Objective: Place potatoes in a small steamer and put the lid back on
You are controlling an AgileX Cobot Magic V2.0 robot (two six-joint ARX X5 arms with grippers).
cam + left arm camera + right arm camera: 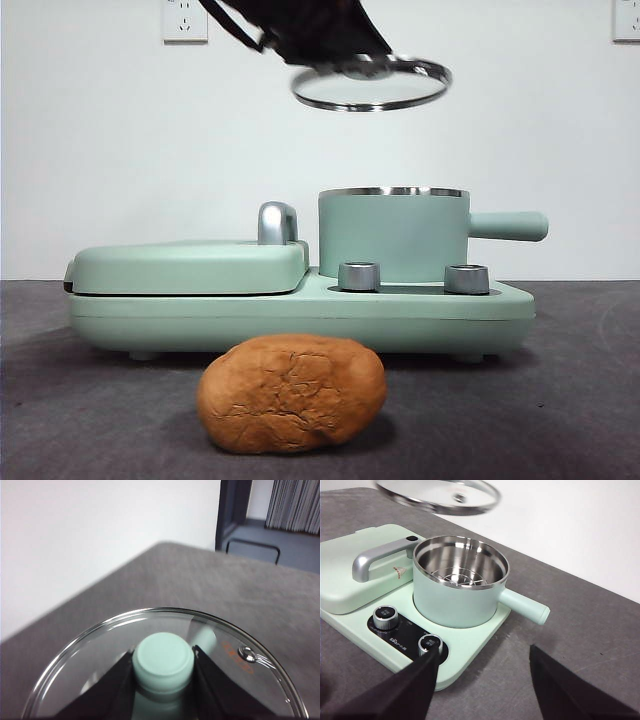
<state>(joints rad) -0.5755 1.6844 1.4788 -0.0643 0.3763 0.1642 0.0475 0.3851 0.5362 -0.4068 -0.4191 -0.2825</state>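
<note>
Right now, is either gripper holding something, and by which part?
The left gripper holds the lid by its knob; the right gripper is open, holding nothing.

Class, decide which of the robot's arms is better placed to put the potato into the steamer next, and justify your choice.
Right. The left gripper is shut on the lid's knob, held high above the steamer. The right gripper is open and holds nothing, near the steamer's open top, so it is probably freer to fetch the potato.

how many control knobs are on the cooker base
2: both on the front of the green base, below the small steamer; one knob nearer the griddle side, the other toward the pot's handle side.
</note>
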